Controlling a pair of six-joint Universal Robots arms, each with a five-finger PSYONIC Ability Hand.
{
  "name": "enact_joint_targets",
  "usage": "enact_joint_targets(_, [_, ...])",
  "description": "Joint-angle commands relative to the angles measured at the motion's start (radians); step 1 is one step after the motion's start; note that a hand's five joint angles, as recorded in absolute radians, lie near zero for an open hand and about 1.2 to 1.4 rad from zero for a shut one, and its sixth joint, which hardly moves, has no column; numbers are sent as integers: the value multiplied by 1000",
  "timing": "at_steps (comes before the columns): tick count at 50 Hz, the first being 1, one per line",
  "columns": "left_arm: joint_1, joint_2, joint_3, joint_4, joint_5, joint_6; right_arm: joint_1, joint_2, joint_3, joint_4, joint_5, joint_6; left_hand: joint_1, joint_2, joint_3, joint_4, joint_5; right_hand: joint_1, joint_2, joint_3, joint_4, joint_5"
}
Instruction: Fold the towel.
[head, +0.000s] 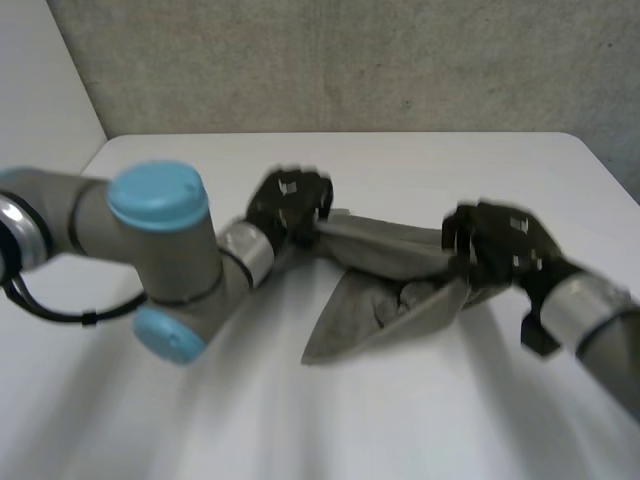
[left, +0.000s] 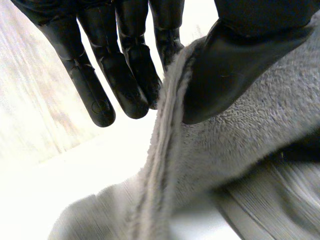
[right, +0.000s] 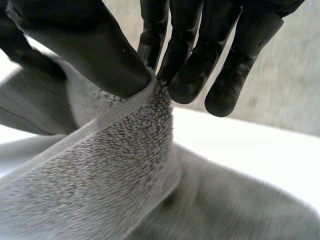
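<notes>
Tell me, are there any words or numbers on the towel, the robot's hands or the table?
None can be read.
The grey terry towel has no label or print that shows.
Small pale patches on the backs of the black left hand and black right hand are too blurred to read.
The white table bears no writing.

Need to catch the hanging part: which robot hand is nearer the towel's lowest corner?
Left, by the head view. The left robot hand pinches the towel edge above its lowest corner; the right robot hand pinches the opposite end, farther across.
</notes>
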Motion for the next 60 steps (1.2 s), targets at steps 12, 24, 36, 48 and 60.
enact_joint_targets(12, [107, 270, 360, 7, 7, -2, 41, 328, -1319, 480, 60, -167, 70, 18, 25, 20, 47, 52, 114, 65, 62, 54])
enact_joint_targets(24, [157, 311, -170, 18, 105, 12, 251, 291, -779, 535, 276, -546, 59, 7, 14, 8, 36, -17, 45, -4, -7, -15])
enact_joint_targets(36, [260, 301, -433, 72, 122, 10, 305, 302, -345, 158, 365, -393, 53, 1, 8, 2, 30, -917, -854, -904, -906, -915])
enact_joint_targets(48, [300, 293, -465, 86, 129, 9, 272, 344, -185, -6, 440, -356, 38, -14, -7, -12, 15, -1010, -947, -996, -999, -1008])
enact_joint_targets(60, [303, 242, -325, 80, 119, 1, 271, 336, -153, -5, 428, -278, 38, -14, -7, -12, 15, -1033, -971, -1020, -1023, -1031])
